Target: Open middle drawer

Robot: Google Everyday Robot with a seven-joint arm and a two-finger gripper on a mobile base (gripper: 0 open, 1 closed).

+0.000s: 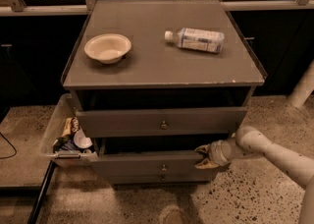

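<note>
On my table a cream bowl sits upright at left; a plastic bottle lies on its side at right, well apart. A clear bin of packets sits against the table's left side. My gripper is low at front right.

My gripper sits at the right end of the middle drawer. I see open floor in front. A bin of stuff blocks the left side.

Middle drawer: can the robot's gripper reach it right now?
Probably yes. The gripper is right at the right end of the middle drawer, low beside the cabinet, and nothing shows between them.
</note>
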